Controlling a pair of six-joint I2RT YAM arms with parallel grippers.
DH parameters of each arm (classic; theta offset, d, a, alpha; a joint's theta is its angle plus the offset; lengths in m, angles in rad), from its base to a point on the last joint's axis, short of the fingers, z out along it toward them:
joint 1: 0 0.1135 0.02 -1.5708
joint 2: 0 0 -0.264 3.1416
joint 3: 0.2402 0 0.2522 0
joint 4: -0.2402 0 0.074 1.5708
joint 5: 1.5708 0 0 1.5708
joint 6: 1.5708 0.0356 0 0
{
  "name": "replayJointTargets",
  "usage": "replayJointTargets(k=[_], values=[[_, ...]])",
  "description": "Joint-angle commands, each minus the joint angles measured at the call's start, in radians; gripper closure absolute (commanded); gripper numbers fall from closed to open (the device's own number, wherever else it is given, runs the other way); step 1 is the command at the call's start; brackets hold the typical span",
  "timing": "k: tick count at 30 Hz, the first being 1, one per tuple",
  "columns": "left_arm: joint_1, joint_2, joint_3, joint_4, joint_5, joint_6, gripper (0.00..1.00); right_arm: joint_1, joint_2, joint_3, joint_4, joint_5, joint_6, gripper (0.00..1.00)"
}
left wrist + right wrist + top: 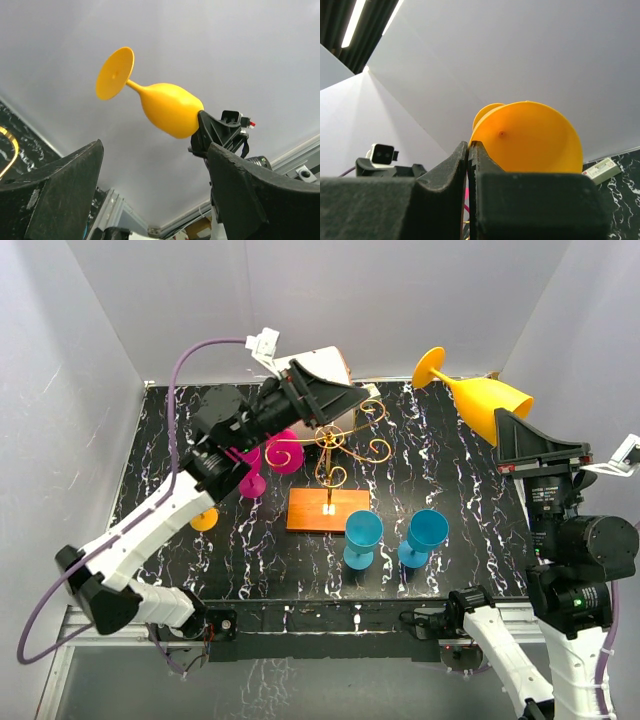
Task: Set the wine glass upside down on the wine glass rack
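Two blue glasses point(363, 532) stand just beside the wine glass rack point(328, 510).

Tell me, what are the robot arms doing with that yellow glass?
The right gripper is pinching the rim of the yellow wine glass and holding it up in the air, tipped sideways, off to the right of the gold wire rack. The glass is not on the rack yet. The left gripper is open and empty, hovering above the rack. Two blue glasses stand on the table in front of the rack.
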Motion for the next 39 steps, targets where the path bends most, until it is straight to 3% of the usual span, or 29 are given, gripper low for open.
replayJointTargets(k=[1, 6, 15, 27, 33, 39], values=[[-0.059, 0.118, 0.141, 0.089, -0.015, -0.018, 0.18, -0.004, 0.056, 0.055, 0.129, -0.061, -0.010, 1.00], [-0.131, 0.195, 0.143, 0.206, -0.095, -0.041, 0.21, -0.003, 0.086, 0.068, 0.175, -0.068, 0.001, 1.00], [-0.180, 0.295, 0.250, 0.166, -0.250, -0.225, 0.34, -0.003, 0.120, 0.090, 0.217, -0.106, 0.022, 1.00], [-0.200, 0.390, 0.362, 0.276, -0.387, -0.248, 0.32, -0.004, 0.073, 0.096, 0.200, -0.237, -0.030, 1.00], [-0.202, 0.446, 0.404, 0.352, -0.388, -0.308, 0.43, -0.003, 0.054, 0.024, 0.246, -0.350, -0.043, 1.00], [-0.204, 0.453, 0.397, 0.393, -0.400, -0.315, 0.56, -0.003, 0.027, -0.026, 0.239, -0.361, -0.067, 1.00]])
